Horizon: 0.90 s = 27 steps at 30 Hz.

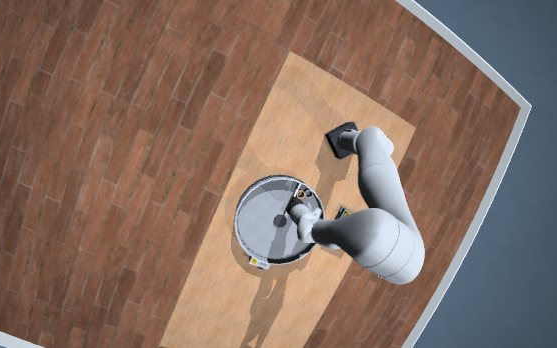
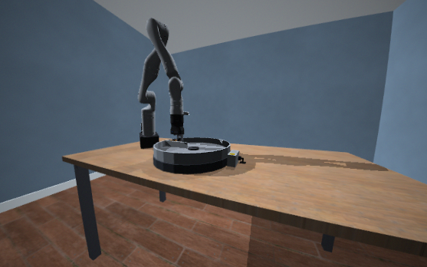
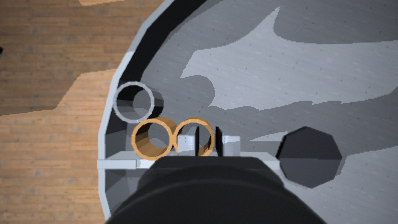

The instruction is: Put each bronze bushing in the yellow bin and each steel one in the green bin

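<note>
The turntable (image 1: 256, 215) (image 2: 191, 158) (image 3: 350, 65) is a round grey dish with a raised rim. Two bronze bushings stand upright and side by side near its divider: the outer bronze bushing (image 3: 144, 148) and the inner bronze bushing (image 3: 194, 120). A steel bushing (image 3: 153, 103) stands beside the outer one, close to the rim. My gripper (image 3: 207, 137) is partly open, with nothing held between the fingers. In the wrist view one finger overlaps the inner bronze bushing and the other is right of it; their exact height is unclear. I cannot make out the yellow or green bin.
A light divider wall (image 3: 117, 163) runs from the rim towards the dark hub (image 1: 280, 220) (image 2: 193, 148) (image 3: 310, 157). A grey box with a yellow mark (image 1: 259, 262) (image 2: 233, 158) is on the turntable's outer side. A small dark and yellow object (image 1: 346, 210) is partly hidden by the arm.
</note>
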Each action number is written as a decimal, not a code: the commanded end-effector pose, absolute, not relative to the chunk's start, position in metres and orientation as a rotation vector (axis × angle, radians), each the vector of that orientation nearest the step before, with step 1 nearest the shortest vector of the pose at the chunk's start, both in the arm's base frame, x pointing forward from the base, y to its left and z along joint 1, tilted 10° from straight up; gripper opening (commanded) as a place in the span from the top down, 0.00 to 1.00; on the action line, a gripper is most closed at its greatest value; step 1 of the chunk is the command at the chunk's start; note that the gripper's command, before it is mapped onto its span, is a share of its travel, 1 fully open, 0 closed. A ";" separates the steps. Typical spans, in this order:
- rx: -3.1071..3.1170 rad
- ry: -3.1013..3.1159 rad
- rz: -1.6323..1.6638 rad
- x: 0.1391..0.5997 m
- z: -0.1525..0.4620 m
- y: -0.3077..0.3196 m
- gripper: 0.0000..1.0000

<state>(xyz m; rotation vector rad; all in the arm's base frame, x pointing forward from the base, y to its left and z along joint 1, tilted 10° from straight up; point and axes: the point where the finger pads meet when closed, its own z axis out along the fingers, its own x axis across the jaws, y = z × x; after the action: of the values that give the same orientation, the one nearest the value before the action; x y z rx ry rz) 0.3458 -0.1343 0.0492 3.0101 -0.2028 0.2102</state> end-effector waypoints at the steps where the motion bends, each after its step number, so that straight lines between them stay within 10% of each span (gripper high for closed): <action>1: 3.010 -0.201 0.211 0.346 0.049 -0.134 0.55; 4: 3.010 -0.201 0.211 0.346 0.049 -0.134 0.55; 5: 3.010 -0.202 0.211 0.346 0.049 -0.134 1.00; 27: 3.010 -0.201 0.213 0.347 0.049 -0.134 1.00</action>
<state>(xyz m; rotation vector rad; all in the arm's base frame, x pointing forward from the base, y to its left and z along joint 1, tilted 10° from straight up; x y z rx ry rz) 0.3462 -0.1339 0.0490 3.0107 -0.2015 0.2106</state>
